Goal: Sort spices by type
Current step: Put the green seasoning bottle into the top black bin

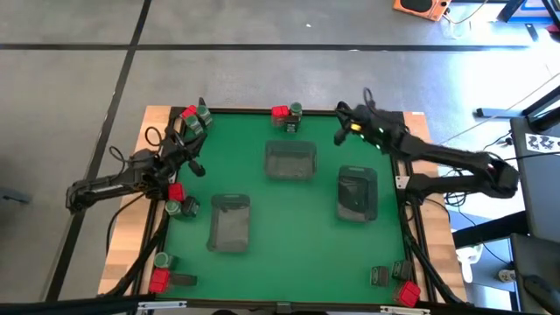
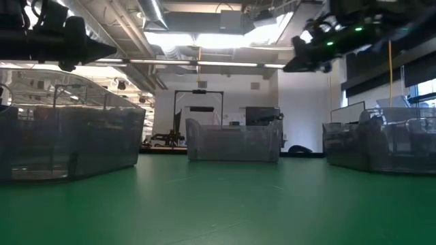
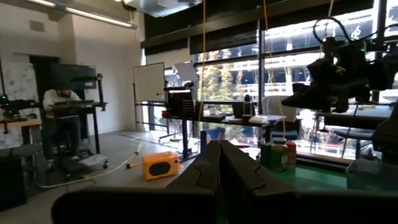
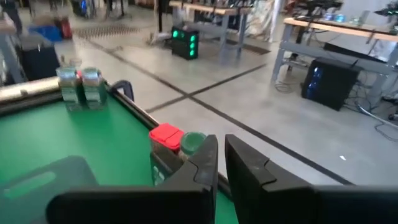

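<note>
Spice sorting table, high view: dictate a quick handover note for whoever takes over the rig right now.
Left gripper: shut, empty, raised over the table's left side.
Right gripper: shut, empty, raised near the far edge.
Spices lie in mixed clusters around the green mat: round grey-green jars and bright red rectangular boxes at the far edge and left side, more at both near corners, with dark grey rectangular tins among them.
Three larger grey rectangular trays sit mid-table; all three look empty.
Done: little or nothing visibly sorted. Left: nearly all the sorting.
</note>
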### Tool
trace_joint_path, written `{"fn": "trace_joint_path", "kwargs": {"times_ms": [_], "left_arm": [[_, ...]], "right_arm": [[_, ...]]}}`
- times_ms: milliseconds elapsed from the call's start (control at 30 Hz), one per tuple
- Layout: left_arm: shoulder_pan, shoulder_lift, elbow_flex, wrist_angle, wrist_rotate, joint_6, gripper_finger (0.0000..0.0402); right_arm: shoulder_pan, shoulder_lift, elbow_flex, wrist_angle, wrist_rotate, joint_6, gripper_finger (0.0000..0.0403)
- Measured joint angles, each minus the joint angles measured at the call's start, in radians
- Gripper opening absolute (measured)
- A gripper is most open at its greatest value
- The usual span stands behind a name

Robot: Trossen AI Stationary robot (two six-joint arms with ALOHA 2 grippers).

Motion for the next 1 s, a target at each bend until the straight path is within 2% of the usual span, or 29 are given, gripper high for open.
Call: {"fn": "trace_joint_path", "kwargs": {"times_ms": [133, 467, 767, 867, 1000], "left_arm": [[0.013, 0.0, 0.0, 0.0, 0.0, -0.001, 0.0008], [0.016, 0.0, -0.004, -0.002, 0.001, -0.002, 0.0008], [0.016, 0.0, -0.004, -0.001, 0.001, -0.021, 0.0008], [0.016, 0.0, -0.004, -0.001, 0.001, -0.021, 0.0008], [0.016, 0.0, -0.004, -0.001, 0.001, -0.013, 0.0008]], "right_arm": [[-0.052, 0.155, 0.144, -0.038, -0.063, -0.073, 0.0033], [-0.096, 0.423, 0.481, -0.247, -0.08, -0.159, 0.0033], [-0.116, 0.54, 0.692, -0.404, -0.082, -0.184, 0.0033], [-0.137, 0.547, 0.714, -0.438, -0.089, -0.184, 0.0033], [-0.169, 0.547, 0.714, -0.435, -0.163, -0.175, 0.0033]]}}
